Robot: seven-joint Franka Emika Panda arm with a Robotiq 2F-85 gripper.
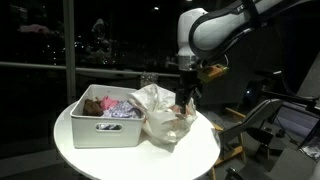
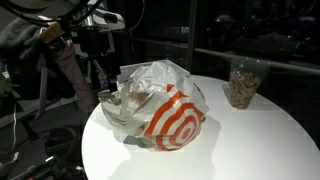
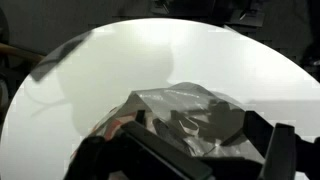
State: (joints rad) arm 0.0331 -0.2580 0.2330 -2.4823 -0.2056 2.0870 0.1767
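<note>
A crumpled clear plastic bag [image 1: 160,115] with a red-and-white target print [image 2: 165,120] lies on a round white table [image 2: 262,140]. My gripper [image 1: 187,95] hangs at the bag's edge, on the side away from the white bin [image 1: 82,130]. In an exterior view the gripper [image 2: 103,80] reaches down to the bag's rim. In the wrist view the gripper [image 3: 200,150] is open, its two dark fingers spread wide on either side of the bag's clear folds [image 3: 190,110]. Nothing is gripped. I cannot tell what is inside the bag.
The white bin holds pink and dark clothes [image 1: 110,107] and stands beside the bag. A clear cup [image 2: 243,83] with brown contents stands near the table's far edge. Dark windows and chairs [image 1: 265,120] surround the table.
</note>
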